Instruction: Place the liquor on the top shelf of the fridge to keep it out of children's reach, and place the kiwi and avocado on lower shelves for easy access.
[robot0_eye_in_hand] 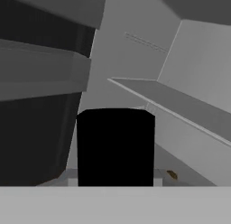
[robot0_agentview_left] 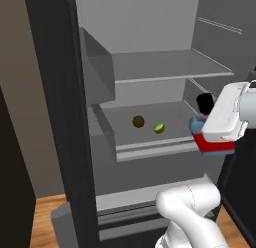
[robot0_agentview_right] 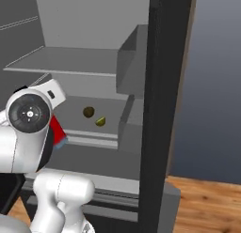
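Note:
My gripper (robot0_agentview_left: 209, 133) is shut on the liquor (robot0_agentview_left: 215, 145), a red bottle with a light blue upper part and a black cap (robot0_eye_in_hand: 116, 146). It hangs at the right side of the open fridge (robot0_agentview_left: 55, 117), level with the lipped lower shelf (robot0_agentview_left: 150, 148) and below the thin top shelf (robot0_agentview_left: 165, 67). The brown kiwi (robot0_agentview_left: 138, 121) and the yellow-green avocado (robot0_agentview_left: 159, 127) lie side by side on that lower shelf, left of the bottle. From the right base view the kiwi (robot0_agentview_right: 88, 112) and the avocado (robot0_agentview_right: 100, 120) sit past the liquor's red body (robot0_agentview_right: 57, 128).
The black fridge door (robot0_agentview_right: 162, 110) stands open on the right, with grey door bins (robot0_agentview_right: 132, 58) beside the shelves. Grey drawer fronts (robot0_agentview_left: 150, 197) sit below the lower shelf. A wooden floor (robot0_agentview_right: 207, 204) lies around the fridge base.

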You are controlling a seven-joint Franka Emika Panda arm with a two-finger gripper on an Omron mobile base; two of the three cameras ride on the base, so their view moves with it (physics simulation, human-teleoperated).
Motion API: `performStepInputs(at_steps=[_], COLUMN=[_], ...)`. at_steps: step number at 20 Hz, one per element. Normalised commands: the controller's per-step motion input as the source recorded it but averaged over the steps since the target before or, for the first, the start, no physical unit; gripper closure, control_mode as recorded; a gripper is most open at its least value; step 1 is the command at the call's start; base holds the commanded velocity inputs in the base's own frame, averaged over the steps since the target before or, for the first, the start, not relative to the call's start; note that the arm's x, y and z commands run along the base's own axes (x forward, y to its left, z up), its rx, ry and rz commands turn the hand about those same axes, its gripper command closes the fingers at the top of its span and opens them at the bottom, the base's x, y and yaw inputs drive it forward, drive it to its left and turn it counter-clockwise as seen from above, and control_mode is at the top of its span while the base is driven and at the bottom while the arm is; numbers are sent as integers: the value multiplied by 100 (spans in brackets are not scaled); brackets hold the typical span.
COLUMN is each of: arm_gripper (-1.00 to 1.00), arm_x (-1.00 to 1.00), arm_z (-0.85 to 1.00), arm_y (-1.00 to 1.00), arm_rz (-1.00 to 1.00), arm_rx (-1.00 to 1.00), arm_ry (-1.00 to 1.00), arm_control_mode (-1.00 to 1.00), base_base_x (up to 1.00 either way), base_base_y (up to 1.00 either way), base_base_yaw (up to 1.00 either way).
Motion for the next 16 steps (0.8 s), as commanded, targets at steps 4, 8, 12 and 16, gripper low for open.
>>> performStepInputs(at_steps=[4,8,12,16], arm_gripper=[100,100,100,100], arm_x=[0,4,0,13], arm_z=[0,0,5,21], arm_y=[0,37,25,3], arm_rz=[0,-6,-10,-13], arm_rx=[0,0,0,0], arm_ry=[0,-12,-14,-8], arm_control_mode=[100,-100,-100,-100], base_base_x=[29,0,0,0], base_base_y=[44,0,0,0], base_base_yaw=[-6,0,0,0])
